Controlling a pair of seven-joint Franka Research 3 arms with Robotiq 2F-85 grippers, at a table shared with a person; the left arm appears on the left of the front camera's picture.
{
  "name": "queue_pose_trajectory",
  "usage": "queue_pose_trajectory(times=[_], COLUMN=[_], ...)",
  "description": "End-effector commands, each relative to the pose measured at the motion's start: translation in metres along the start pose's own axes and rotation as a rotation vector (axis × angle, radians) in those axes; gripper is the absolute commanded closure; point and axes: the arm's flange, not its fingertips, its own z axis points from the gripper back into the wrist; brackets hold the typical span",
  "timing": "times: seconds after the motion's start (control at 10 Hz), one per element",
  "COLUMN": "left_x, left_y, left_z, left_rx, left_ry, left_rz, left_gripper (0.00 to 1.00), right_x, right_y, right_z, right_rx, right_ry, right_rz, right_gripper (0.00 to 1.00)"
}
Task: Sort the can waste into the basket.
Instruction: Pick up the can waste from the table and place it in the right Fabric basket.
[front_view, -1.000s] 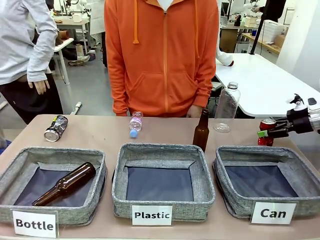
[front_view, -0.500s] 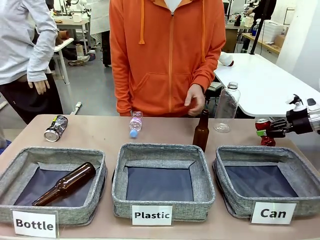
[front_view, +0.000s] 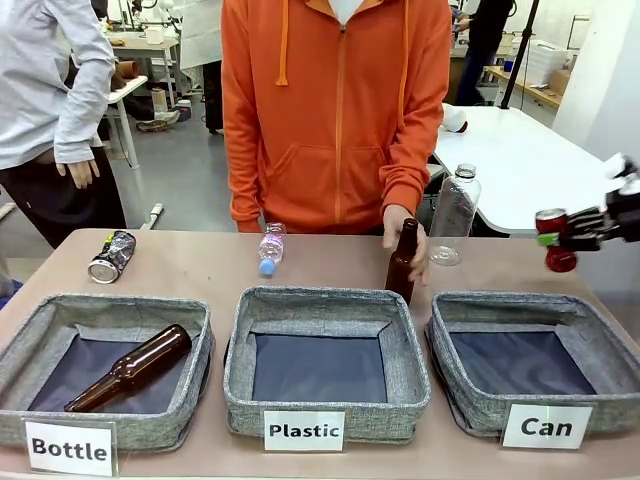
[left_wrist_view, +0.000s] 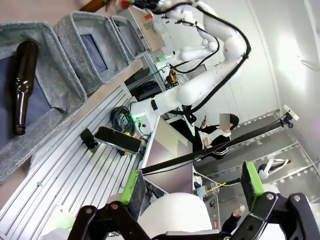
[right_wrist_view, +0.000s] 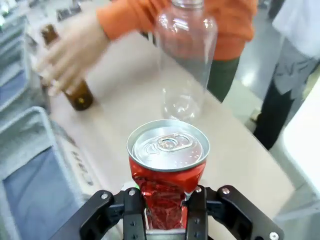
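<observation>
The right gripper (right_wrist_view: 165, 214) is clamped on the crumpled waist of the red can (right_wrist_view: 167, 150), one finger on each side and the silver top facing the wrist camera. A second ago the can stood on the table (front_view: 200, 262) behind the Can basket (front_view: 470, 400). Now it hangs clear of the surface, raised and carried a little toward the robot's right. The pick looks done, and what remains is to bring it over the basket and let go. It seems to sit beyond the basket's far right corner rather than above the lining, though at the picture's edge that is hard to judge. The person's hand (front_view: 415, 245) has come down on the upright brown bottle (front_view: 402, 270). The black can (front_view: 111, 256) lies at the far left, untouched. The left gripper (left_wrist_view: 192, 183) hangs off the table, fingers wide apart and empty.
</observation>
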Motion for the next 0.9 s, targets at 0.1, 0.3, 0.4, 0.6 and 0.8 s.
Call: queue_pose_trajectory(times=[0.1, 0.3, 0.4, 0.6, 0.8], left_x=[0.001, 0.001, 0.001, 0.001, 0.001], left_y=[-0.002, -0.002, -0.002, -0.002, -0.002], left_z=[0.002, 0.002, 0.002, 0.002, 0.002], left_rx=[-0.01, -0.01, -0.01, -0.01, -0.01], left_ry=[-0.002, -0.002, -0.002, -0.002, -0.002], left_rz=[-0.018, -0.018, -0.018, -0.018, -0.018], left_gripper=[0.0, 0.0, 0.0, 0.0, 0.0], right_x=[0.049, 0.065, 0.075, 0.084, 0.081], right_y=[0.102, 0.148, 0.173, 0.194, 0.192], right_z=[0.072, 0.066, 0.046, 0.002, -0.009], right_rx=[0.127, 0.229, 0.255, 0.191, 0.206], right_ry=[0.167, 0.279, 0.342, 0.475, 0.505], right_rz=[0.057, 0.187, 0.267, 0.336, 0.351], right_gripper=[1.0, 1.0, 1.0, 1.0, 1.0])
